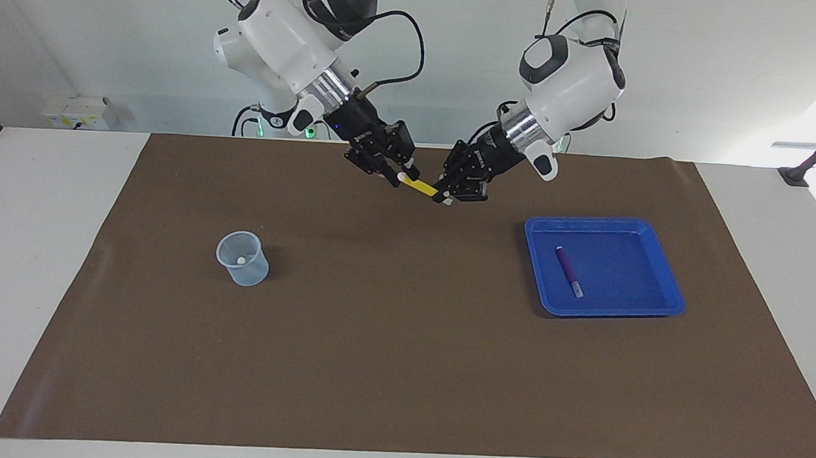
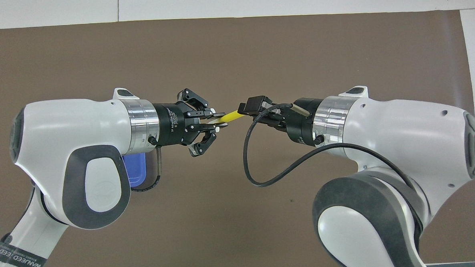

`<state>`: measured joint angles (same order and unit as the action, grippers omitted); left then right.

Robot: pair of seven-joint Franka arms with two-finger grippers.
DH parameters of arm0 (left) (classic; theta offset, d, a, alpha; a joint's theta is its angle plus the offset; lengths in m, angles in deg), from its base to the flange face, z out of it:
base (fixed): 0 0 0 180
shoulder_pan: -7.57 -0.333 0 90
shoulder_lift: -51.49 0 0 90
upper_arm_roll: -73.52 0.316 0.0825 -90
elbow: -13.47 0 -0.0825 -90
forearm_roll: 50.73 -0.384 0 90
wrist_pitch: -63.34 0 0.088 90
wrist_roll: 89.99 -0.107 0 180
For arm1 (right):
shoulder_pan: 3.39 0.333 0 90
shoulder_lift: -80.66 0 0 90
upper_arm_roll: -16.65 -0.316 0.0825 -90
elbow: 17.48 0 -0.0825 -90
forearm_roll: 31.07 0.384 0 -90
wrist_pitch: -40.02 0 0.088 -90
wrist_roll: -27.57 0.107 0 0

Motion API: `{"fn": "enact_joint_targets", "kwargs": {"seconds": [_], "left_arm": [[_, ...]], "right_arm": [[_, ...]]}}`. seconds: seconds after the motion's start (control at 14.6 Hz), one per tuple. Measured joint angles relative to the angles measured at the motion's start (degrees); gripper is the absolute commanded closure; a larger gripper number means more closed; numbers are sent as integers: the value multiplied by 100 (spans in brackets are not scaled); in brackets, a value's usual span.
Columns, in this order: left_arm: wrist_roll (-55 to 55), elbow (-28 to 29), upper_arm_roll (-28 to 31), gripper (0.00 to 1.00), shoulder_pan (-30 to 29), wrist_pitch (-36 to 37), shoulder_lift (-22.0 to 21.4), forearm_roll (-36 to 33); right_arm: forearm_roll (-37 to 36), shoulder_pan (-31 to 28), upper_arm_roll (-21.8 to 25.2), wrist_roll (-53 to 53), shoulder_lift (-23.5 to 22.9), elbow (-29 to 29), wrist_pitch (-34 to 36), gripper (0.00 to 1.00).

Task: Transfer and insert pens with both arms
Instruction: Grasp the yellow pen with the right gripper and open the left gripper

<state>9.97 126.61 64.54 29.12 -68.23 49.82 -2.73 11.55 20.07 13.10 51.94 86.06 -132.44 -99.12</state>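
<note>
In the upper middle of the facing view the two large white arms are meeting above the brown-covered counter (image 1: pixel 401 368). The left tool (image 1: pixel 444 197) and the right tool (image 1: pixel 398 177) are each touching one end of the slim yellow marker pen (image 1: pixel 418 186), which is hanging tilted in the air between them. In the overhead view the left tool (image 2: pixel 218 124) is clamping its fingers on the yellow marker pen (image 2: pixel 230 116); the right tool (image 2: pixel 245 108) is at the other end there, but I cannot tell whether it is gripping.

The handover is looking half done. A small pale end is showing inside the clear plastic cup (image 1: pixel 242 258) at lower left, likely one pen already inserted. The purple marker pen (image 1: pixel 568 271) is lying in the shallow blue plastic tray (image 1: pixel 666 302) at right, waiting. So, by this reading, one pen is in, one is passing, one is untouched.
</note>
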Motion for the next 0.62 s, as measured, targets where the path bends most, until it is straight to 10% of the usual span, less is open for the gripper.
{"fn": "enact_joint_targets", "kwargs": {"seconds": [0.62], "left_arm": [[2,6,0,100,0,-63,0,54]], "right_arm": [[0,-3,1,0,-3,2,-102,54]]}}
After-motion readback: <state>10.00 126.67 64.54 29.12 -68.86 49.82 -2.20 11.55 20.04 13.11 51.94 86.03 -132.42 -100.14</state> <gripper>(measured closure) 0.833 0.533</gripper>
